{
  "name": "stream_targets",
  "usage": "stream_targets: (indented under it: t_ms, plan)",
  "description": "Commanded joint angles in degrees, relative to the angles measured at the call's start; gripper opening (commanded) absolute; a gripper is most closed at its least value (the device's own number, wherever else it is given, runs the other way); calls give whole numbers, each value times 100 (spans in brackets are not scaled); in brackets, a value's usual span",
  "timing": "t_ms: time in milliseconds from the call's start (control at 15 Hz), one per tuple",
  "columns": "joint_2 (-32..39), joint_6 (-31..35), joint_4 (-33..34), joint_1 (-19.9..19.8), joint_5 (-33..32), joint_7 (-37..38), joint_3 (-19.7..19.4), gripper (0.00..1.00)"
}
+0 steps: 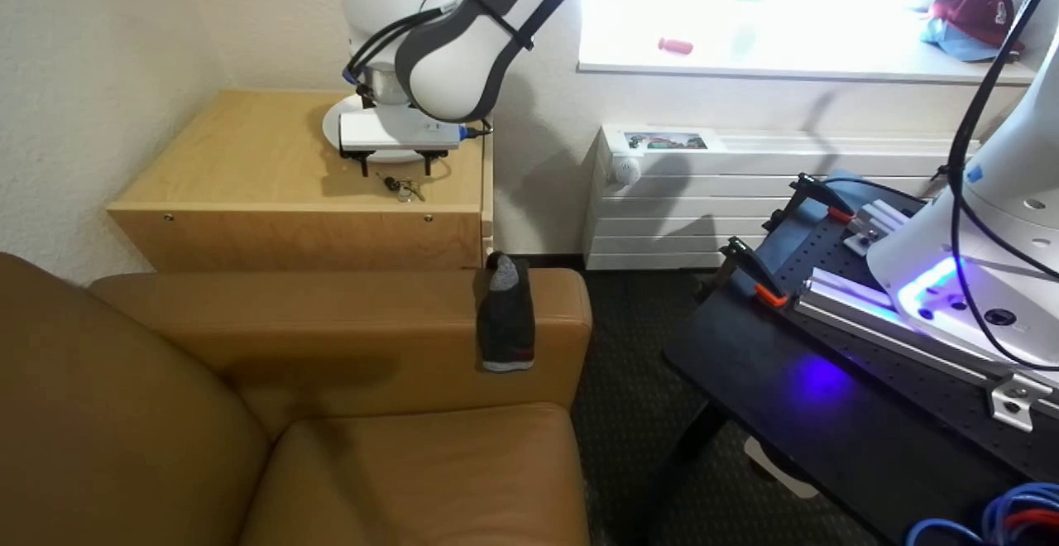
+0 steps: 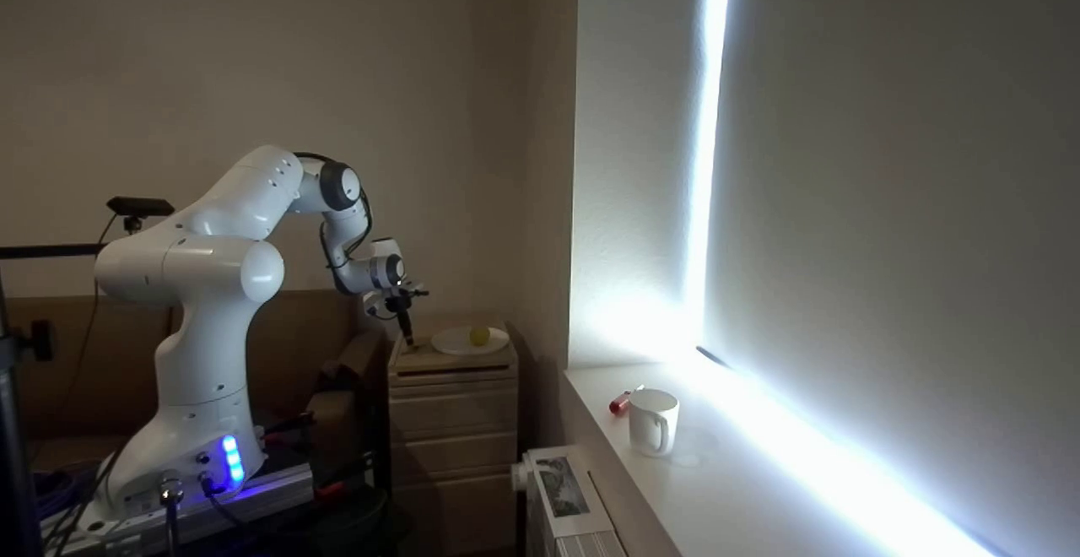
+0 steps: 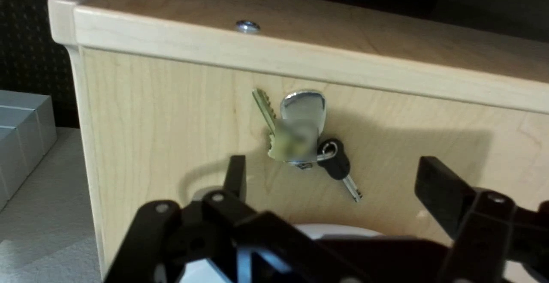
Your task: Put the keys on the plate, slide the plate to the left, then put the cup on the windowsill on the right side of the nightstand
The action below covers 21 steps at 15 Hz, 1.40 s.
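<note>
Currently, the gripper [image 1: 396, 170] is positioned low over the nightstand [image 1: 240, 149], with its two fingers [image 3: 236, 176] set wide apart. In the wrist view, the keys [image 3: 301, 138] appear within the width of this gap, apart from both fingers. The keys rest on the nightstand near the edge facing the brown leather sofa [image 1: 414, 471], toward the corner nearest the radiator [image 1: 728, 208]. The white plate [image 2: 451, 343] lies flat beside them, farther from that edge, and carries a round yellow fruit [image 2: 479, 336]. In an exterior view, a white mug [image 2: 646, 424] stands upright on the windowsill [image 2: 717, 494], near its room-side edge and just beside a red-handled item [image 2: 620, 403]. A dark gray sock [image 1: 507, 318] is draped over the sofa armrest, near its end.
</note>
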Motion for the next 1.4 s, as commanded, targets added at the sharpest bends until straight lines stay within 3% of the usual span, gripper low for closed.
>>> stream_targets:
  t_ms: [0, 933, 1000, 1067, 1333]
  plan:
    - [229, 77, 193, 46, 100, -43, -42, 100]
    - [696, 382, 502, 6, 204, 209, -192, 98]
    - [693, 296, 530, -13, 213, 165, -161, 74]
    - [689, 233, 543, -18, 224, 159, -149, 73]
    - [655, 45, 626, -36, 200, 152, -152, 48]
